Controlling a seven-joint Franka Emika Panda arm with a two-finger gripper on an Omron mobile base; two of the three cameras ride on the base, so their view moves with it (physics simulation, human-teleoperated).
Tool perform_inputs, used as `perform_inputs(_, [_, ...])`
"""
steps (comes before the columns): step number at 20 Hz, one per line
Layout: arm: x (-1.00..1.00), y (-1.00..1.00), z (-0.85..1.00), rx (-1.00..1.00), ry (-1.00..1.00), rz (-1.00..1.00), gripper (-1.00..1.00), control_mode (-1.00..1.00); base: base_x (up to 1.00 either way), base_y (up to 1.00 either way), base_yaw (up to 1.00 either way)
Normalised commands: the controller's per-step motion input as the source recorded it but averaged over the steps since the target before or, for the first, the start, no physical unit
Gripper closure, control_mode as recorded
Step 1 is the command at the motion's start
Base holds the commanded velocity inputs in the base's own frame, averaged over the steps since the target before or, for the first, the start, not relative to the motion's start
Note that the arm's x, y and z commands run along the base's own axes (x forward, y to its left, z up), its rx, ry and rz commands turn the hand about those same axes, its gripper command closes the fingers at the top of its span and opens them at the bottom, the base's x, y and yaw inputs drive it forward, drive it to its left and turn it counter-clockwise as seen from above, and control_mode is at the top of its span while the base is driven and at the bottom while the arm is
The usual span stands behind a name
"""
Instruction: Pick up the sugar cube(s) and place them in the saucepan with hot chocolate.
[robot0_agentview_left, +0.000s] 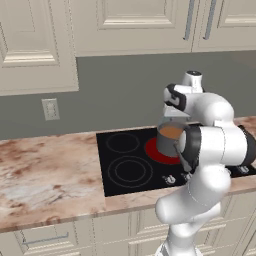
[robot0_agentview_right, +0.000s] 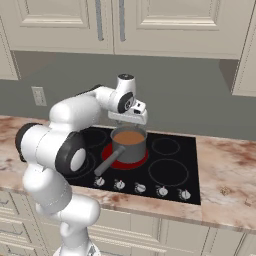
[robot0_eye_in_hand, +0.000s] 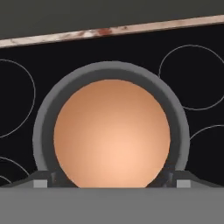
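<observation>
Glossy white arm (robot0_agentview_right: 65, 150) of rounded, bulbous segments, jointed by dark grey-black bands. Thick cylindrical links, smooth shells, no cables or markings to be seen. Small white cap with a grey ring on the topmost joint. Flat pale-grey block at the wrist. Pincer (robot0_eye_in_hand: 112, 181) with two small dark grey tips, light grey square pads.

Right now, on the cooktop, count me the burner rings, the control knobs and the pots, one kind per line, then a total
Burner rings: 5, one glowing red under the saucepan
Control knobs: 5, along the front edge
Pots: 1, the saucepan, holding hot chocolate
Total: 11
</observation>
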Motion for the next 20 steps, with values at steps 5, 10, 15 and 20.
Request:
perform_inputs(5, [-0.44,-0.17,0.18,0.09,-0.11,0.00,-1.00,-1.00,0.00,0.00,0.00])
perform_inputs(10, [-0.23,-0.19,0.05,0.05,-0.03,0.00,-1.00,-1.00,0.00,0.00,0.00])
perform_inputs(15, [-0.06,-0.28,0.00,0.01,0.00,0.00,-1.00,-1.00,0.00,0.00,0.00])
perform_inputs(20, [0.00,-0.30,0.00,0.00,0.00,-0.01,-1.00,-1.00,0.00,0.00,0.00])
